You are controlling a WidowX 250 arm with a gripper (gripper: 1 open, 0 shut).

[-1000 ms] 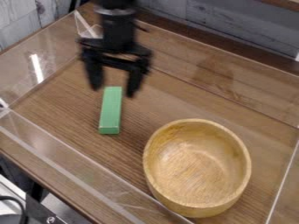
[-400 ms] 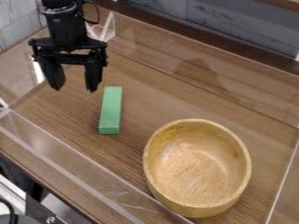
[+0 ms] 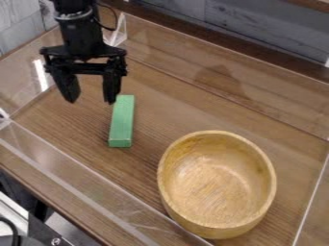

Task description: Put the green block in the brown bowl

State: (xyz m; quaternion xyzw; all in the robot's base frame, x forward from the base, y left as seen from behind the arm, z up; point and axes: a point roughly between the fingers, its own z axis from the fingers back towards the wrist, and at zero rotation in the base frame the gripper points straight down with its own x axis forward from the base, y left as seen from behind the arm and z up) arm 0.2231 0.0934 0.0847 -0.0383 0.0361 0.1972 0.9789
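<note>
Gripper (image 3: 92,88), fingers spread wide and empty, hangs just left of the green block (image 3: 121,121) lying on the table beside the brown bowl (image 3: 217,183); centre over the block's narrow width before descending.

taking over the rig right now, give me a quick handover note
Gripper: open, empty, pointing down, just up and left of the green block's far end in the camera view.
Green block: lying flat on the wooden table, not gripped, left of the bowl and apart from it.
Brown bowl: upright near the front right, nothing inside.
Done: nothing placed so far.
Left: line up over the block, grasp it, lift, carry it to the bowl and release.
</note>
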